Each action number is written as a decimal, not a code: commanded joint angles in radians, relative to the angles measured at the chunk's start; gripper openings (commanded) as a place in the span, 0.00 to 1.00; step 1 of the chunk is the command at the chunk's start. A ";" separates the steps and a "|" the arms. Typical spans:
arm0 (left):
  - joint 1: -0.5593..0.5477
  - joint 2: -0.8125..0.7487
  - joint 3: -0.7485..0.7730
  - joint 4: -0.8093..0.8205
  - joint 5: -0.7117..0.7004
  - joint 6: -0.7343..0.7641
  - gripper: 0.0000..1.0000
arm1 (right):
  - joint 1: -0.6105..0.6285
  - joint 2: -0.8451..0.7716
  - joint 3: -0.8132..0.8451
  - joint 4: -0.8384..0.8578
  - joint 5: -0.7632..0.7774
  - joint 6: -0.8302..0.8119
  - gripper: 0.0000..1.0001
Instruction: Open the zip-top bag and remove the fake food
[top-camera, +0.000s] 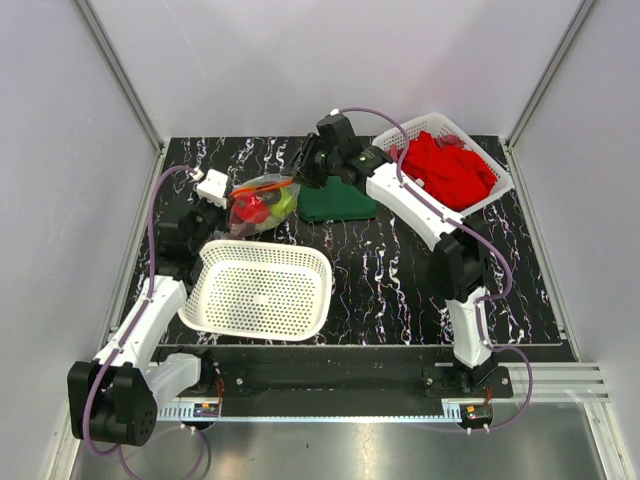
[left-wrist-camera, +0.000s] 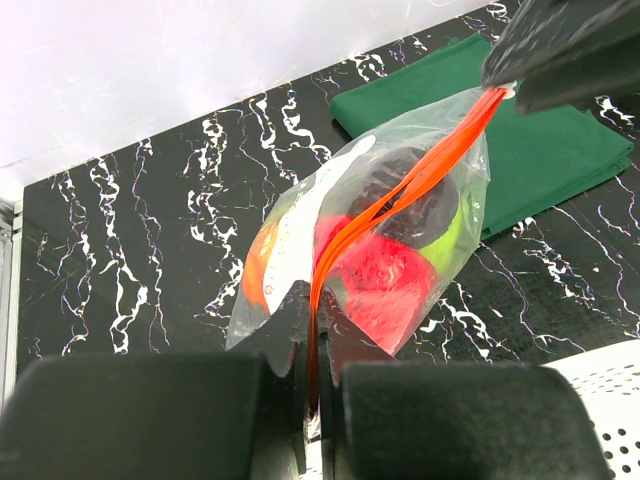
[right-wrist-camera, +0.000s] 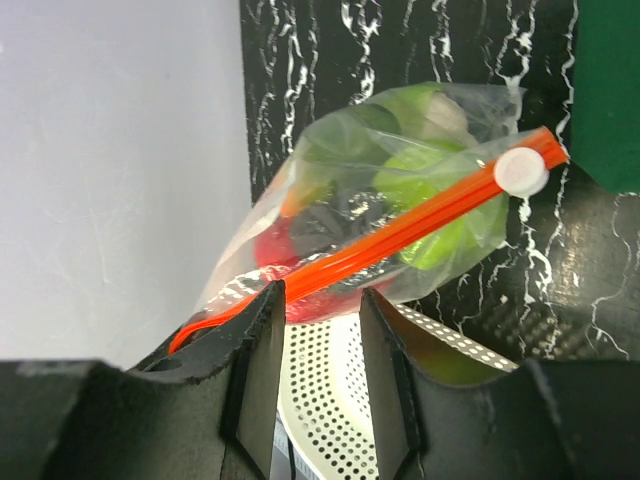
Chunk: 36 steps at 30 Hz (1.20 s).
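The left claw (left-wrist-camera: 312, 335) was clamped shut on the near end of the orange zip strip (left-wrist-camera: 400, 195) of the zip-top bag (top-camera: 262, 203). The bag sat just behind the white basket (top-camera: 255, 290) with the fake food (left-wrist-camera: 385, 280) inside it. At the strip's far end, by the white slider (right-wrist-camera: 520, 172) and beside the green cloth (top-camera: 335, 203), the right claw (right-wrist-camera: 320, 295) had its fingers apart, pinching nothing.

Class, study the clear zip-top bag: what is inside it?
Inside the zip-top bag you can see a red piece, a green piece, an orange piece and a dark piece. The white label and crinkled plastic cover the rest, so a full count is impossible.
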 joint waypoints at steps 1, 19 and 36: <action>0.005 -0.007 -0.004 0.073 0.023 -0.006 0.00 | 0.012 -0.046 -0.027 0.080 -0.007 0.016 0.43; 0.005 -0.005 -0.004 0.073 0.029 -0.009 0.00 | 0.020 -0.034 -0.101 0.152 -0.048 0.055 0.39; 0.005 -0.007 -0.006 0.075 0.032 -0.009 0.00 | 0.018 -0.002 -0.088 0.173 -0.057 0.069 0.36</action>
